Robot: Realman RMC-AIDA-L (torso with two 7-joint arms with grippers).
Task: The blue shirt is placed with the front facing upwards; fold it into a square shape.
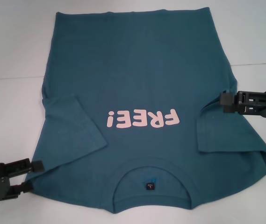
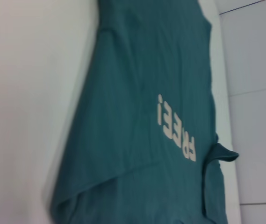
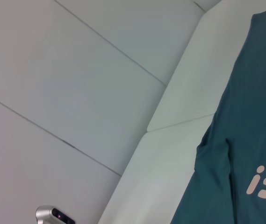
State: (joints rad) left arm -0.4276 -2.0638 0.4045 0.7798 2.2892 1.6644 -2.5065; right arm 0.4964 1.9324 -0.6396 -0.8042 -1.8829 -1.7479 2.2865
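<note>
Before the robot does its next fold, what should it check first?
1. Blue shirt front up, FREE! lettering showing: ok.
2. Both sleeves folded inward: ok.
3. Left pincer at the near shoulder corner: ok.
4. Right pincer at the shirt's side edge: ok.
5. Either pincer actually gripping cloth: no.
6. Cloth smooth: not ok, wrinkles by the right pincer.

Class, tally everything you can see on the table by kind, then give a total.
Shirt: 1
Claws: 2, left claw and right claw, both at the shirt's edges
Total: 3
</note>
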